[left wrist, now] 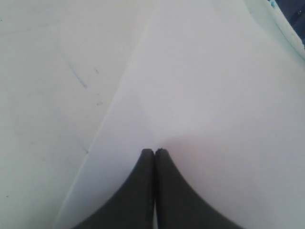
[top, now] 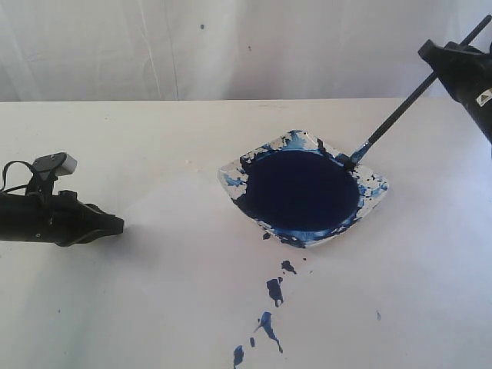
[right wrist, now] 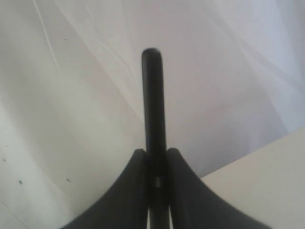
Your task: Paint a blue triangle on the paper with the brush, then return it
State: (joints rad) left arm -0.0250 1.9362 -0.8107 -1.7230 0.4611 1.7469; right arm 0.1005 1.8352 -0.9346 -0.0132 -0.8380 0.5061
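I have the right gripper [top: 435, 64] up near the far right corner of the bench [top: 115, 131], clenched on the brush [top: 396, 115]. In the right wrist view the two jaws press on either side of the black handle [right wrist: 152, 95], whose blunt end sticks out past them. From the grip the brush slants down toward the middle of the bench, and its blue-stained tip meets the far right corner of the paint dish [top: 378, 187], right where the dark blue pool ends. I cannot tell whether the bristles are in the paint or only on the rim.

The dish sits a little right of the bench's centre, its white rim smeared and spotted with blue. Dark blue splatters [top: 274, 290] trail from its near side toward the front edge of the bench.

The left gripper [top: 119, 224] lies low by the left edge, well apart from the dish. Its jaws are pressed together with nothing between them. The left wrist view shows its tips [left wrist: 155, 151] over the paper [left wrist: 214, 95], just inside the sheet's edge. I cannot tell whether they touch the sheet.
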